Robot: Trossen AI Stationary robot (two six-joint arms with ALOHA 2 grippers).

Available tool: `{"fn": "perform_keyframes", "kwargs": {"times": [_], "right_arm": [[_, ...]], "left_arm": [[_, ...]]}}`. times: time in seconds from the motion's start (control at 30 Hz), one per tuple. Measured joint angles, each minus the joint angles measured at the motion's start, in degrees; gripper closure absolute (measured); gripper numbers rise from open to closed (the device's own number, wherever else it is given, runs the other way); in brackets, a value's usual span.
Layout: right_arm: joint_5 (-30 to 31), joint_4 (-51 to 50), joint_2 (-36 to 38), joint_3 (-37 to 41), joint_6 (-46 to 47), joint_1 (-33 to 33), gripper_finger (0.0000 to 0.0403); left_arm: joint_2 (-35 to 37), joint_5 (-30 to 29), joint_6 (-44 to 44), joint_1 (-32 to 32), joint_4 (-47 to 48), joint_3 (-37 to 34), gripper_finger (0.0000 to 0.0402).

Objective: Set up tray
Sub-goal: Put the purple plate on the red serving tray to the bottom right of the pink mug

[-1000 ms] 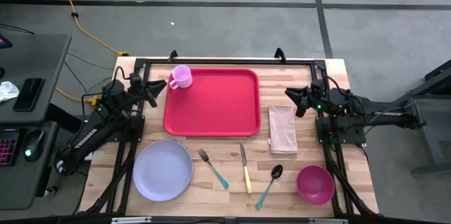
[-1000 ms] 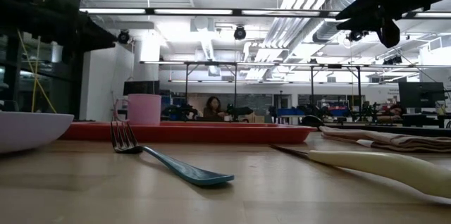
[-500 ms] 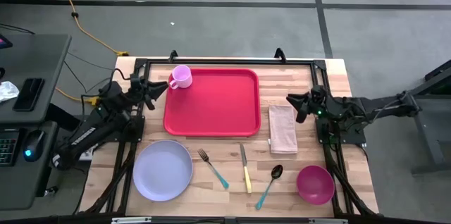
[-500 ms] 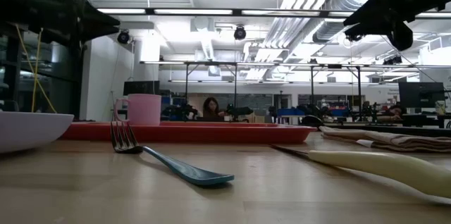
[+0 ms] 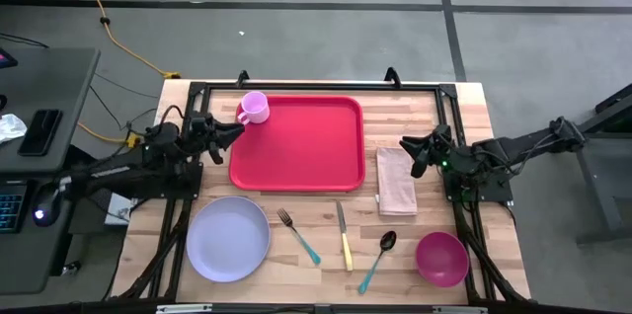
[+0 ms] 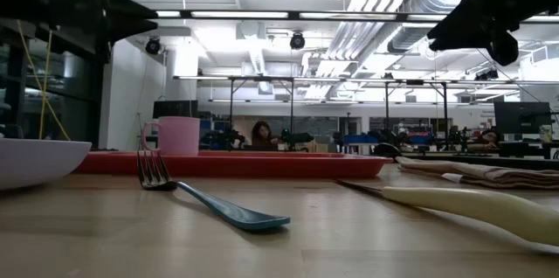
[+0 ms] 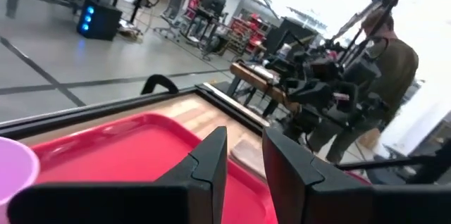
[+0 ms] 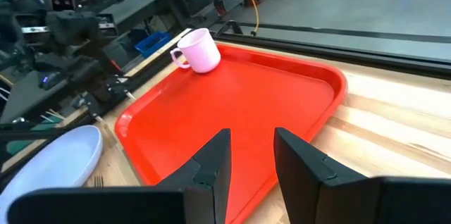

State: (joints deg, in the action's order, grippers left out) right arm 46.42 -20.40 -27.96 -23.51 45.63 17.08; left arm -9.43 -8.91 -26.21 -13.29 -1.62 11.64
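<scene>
The red tray (image 5: 296, 144) looks like smooth, slightly glossy plastic, and the pink cup (image 5: 254, 108) in its corner looks the same. It sits on a pale, matt wood-grain table (image 5: 434, 270). Just beside the tray lies a soft folded cloth napkin (image 5: 396, 180).

Your left gripper (image 5: 235, 129) has slid in toward the tray's (image 5: 296, 146) left edge, its arm now lying flatter and more level across the table. Your right gripper (image 5: 407, 146) has dropped slightly closer to the napkin (image 5: 397, 180).
</scene>
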Motion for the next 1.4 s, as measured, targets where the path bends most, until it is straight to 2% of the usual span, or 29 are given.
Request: {"fn": "perform_keyframes", "kwargs": {"times": [0.13,0.33,0.53,0.7,1.07,1.4], "right_arm": [[1.61,-1.26,-0.22,0.0,1.36,1.44,0.0316],[4.54,-3.62,-0.21,0.0,2.75,4.31,0.0315],[8.35,-5.37,-0.19,0.0,4.48,7.86,0.0315],[10.38,-6.13,-0.2,0.0,5.19,10.09,0.0315],[10.92,-6.58,-0.2,0.0,5.57,11.23,0.0316],[10.92,-6.56,-0.18,0.0,5.42,11.21,0.0316]], "left_arm": [[-5.64,-5.13,0.75,6.36,-2.72,0.86,0.028],[-14.87,-12.94,5.0,14.54,-1.48,7.53,0.028],[-22.07,-18.9,6.46,20.79,7.9,16.47,0.028],[-27.4,-21.29,4.3,25.82,17.89,23.57,0.028],[-35.02,-21.27,-12.56,37.85,43.31,35.25,0.028],[-38.63,-12.46,-34.92,46.36,58.0,36.76,0.028]]}}
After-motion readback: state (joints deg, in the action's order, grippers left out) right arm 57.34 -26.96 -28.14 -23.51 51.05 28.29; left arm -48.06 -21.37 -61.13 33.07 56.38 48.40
